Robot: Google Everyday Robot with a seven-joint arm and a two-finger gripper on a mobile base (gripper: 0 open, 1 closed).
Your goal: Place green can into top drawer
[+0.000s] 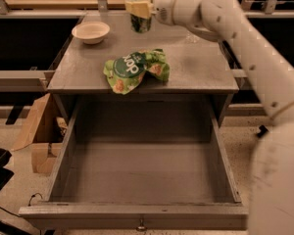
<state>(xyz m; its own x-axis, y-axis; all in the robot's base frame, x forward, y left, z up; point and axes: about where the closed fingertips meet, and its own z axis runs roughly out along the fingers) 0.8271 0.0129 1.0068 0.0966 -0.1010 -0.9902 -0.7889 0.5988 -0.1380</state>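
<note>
The green can point(141, 19) with a silver top is held upright above the back of the cabinet top. My gripper point(139, 9) is shut on the green can, gripping its upper part from the right, with the arm point(225, 23) reaching in from the right. The top drawer point(137, 170) is pulled wide open below the cabinet top; its flat grey bottom is bare and a small knob point(141, 225) sits on its front panel.
A crumpled green snack bag point(136, 69) lies on the cabinet top point(78, 72) near its front edge. A white bowl point(90, 32) stands at the back left. A cardboard box point(36, 131) sits on the floor left of the drawer.
</note>
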